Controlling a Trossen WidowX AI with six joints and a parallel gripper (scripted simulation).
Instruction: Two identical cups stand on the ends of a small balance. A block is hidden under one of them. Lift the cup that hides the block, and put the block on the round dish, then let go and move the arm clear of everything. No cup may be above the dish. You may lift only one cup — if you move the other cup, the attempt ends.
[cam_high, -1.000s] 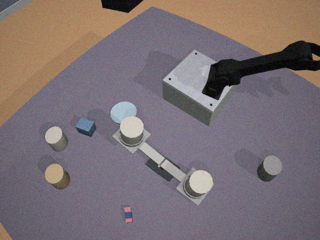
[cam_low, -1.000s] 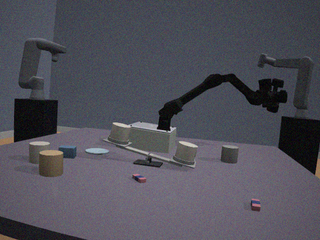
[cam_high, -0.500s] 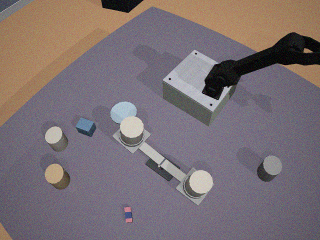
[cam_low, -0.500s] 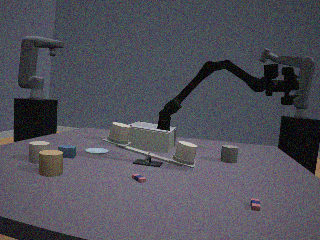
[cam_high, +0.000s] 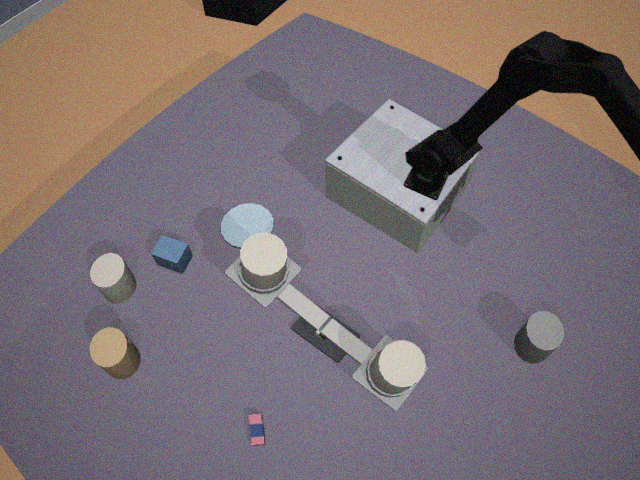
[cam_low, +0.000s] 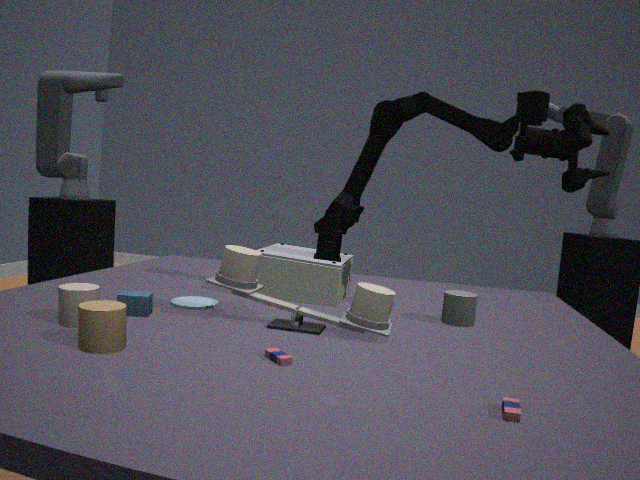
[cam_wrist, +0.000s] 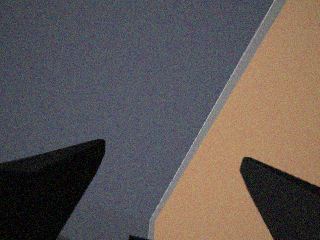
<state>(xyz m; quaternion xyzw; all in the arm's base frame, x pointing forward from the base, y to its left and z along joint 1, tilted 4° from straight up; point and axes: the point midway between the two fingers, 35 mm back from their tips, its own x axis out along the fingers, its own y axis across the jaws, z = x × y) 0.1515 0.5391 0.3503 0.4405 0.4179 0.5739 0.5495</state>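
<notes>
The balance (cam_high: 301, 303) (cam_low: 273, 301) is tilted. One cream cup (cam_high: 263, 255) (cam_low: 240, 266) stands on its raised end, beside the round dish. The other cream cup (cam_high: 402, 364) (cam_low: 371, 307) stands on its lowered end. No block shows; both cups hide what is under them. The pale blue round dish (cam_high: 247, 219) (cam_low: 194, 302) lies flat with nothing on it. My gripper (cam_low: 599, 152) (cam_wrist: 173, 154) is open and empty, high up at the right in the exterior view, far from cups and dish. It is outside the top view.
The arm's base box (cam_high: 377, 149) (cam_low: 305, 279) stands behind the balance. A blue box (cam_high: 172, 253) (cam_low: 135, 303), a cream cylinder (cam_high: 113, 279) (cam_low: 78, 304) and a tan cylinder (cam_high: 114, 351) (cam_low: 101, 326) stand left; a grey cylinder (cam_high: 539, 335) (cam_low: 459, 308) right. Pink-blue bars (cam_high: 256, 429) (cam_low: 511, 409) lie in front.
</notes>
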